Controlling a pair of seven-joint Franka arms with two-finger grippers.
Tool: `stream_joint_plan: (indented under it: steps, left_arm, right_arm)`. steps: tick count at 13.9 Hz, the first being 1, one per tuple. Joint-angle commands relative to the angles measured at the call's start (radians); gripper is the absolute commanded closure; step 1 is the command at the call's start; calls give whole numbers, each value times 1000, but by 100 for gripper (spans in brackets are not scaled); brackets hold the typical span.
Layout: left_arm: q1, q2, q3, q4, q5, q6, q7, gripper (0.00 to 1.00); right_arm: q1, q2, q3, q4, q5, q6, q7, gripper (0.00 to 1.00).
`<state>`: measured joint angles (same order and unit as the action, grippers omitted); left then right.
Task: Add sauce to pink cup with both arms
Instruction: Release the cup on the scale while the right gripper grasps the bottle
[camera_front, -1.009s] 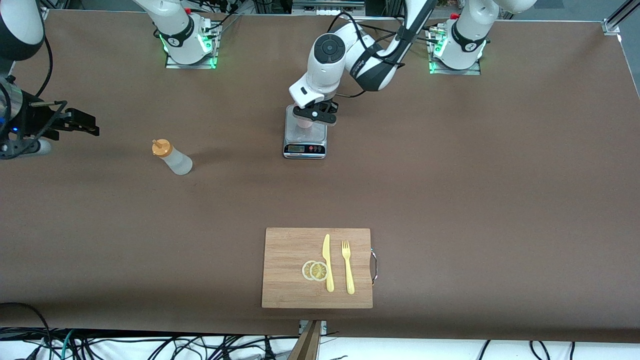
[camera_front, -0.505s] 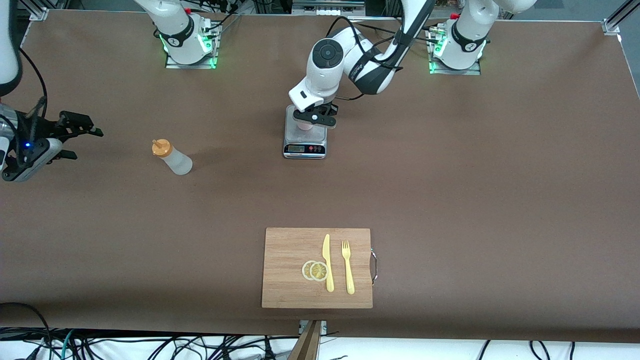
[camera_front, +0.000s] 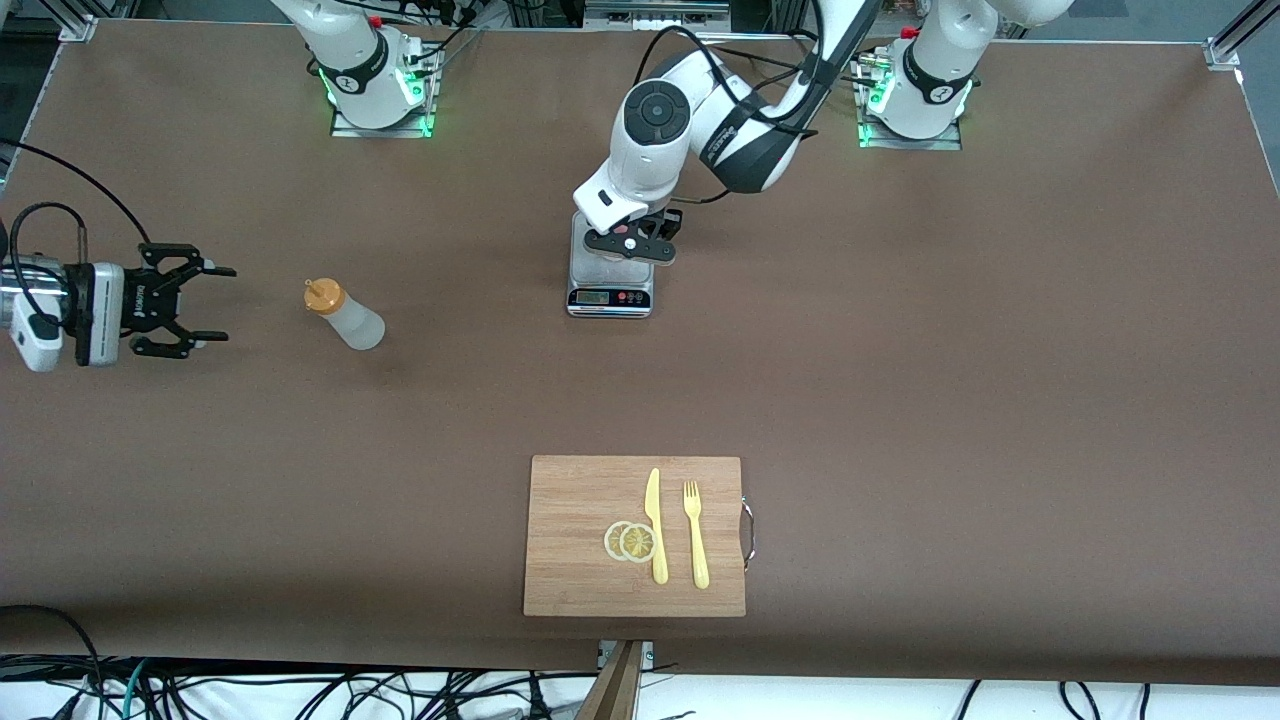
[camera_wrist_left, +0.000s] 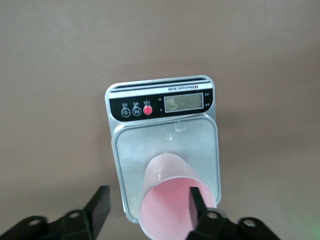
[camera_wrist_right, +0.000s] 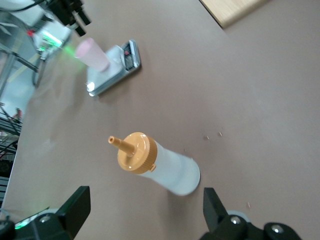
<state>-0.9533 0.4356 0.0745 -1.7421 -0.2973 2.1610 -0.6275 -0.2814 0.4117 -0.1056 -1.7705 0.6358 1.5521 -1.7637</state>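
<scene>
The sauce bottle (camera_front: 345, 316), whitish with an orange nozzle cap, stands on the brown table toward the right arm's end. My right gripper (camera_front: 215, 304) is open and empty, slanting down, beside the bottle with a gap to it. In the right wrist view the bottle (camera_wrist_right: 165, 167) sits ahead of the open gripper (camera_wrist_right: 146, 207). The pink cup (camera_wrist_left: 172, 200) stands on a kitchen scale (camera_wrist_left: 165, 135). My left gripper (camera_wrist_left: 148, 205) is open over the scale, one fingertip (camera_wrist_left: 196, 202) over the cup's mouth. In the front view the left gripper (camera_front: 632, 246) hides the cup.
The silver scale (camera_front: 610, 285) stands mid-table near the arms' bases. A wooden cutting board (camera_front: 575, 535) near the front camera carries a yellow knife (camera_front: 655, 525), a yellow fork (camera_front: 695, 535) and two lemon slices (camera_front: 630, 541).
My right gripper has swung down, turned and come closer to the bottle. My left gripper has shifted slightly over the scale.
</scene>
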Motion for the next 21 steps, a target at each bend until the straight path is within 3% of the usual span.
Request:
stream_joint_plan:
  steps: [1, 5, 9, 15, 19, 21]
  left_arm:
    - [46, -69, 44, 73, -19, -148, 3, 0]
    - [169, -165, 80, 111, 24, -239, 28, 0]
    - [373, -286, 111, 122, 73, -421, 58, 0]
    - [640, -307, 100, 245, 208, -691, 395, 0]
    - [849, -310, 9, 282, 262, -728, 598, 0]
    - [887, -310, -1, 283, 277, -750, 655, 0]
  right_arm:
    - [-54, 111, 7, 8, 122, -46, -234, 0]
    - [-87, 278, 7, 11, 269, -127, -553, 0]
    - [-87, 367, 7, 17, 301, -173, -736, 0]
    - [-41, 438, 27, 43, 325, -175, -787, 0]
    - [-13, 461, 72, 74, 325, -167, -786, 0]
    - [-2, 464, 72, 75, 325, -172, -780, 0]
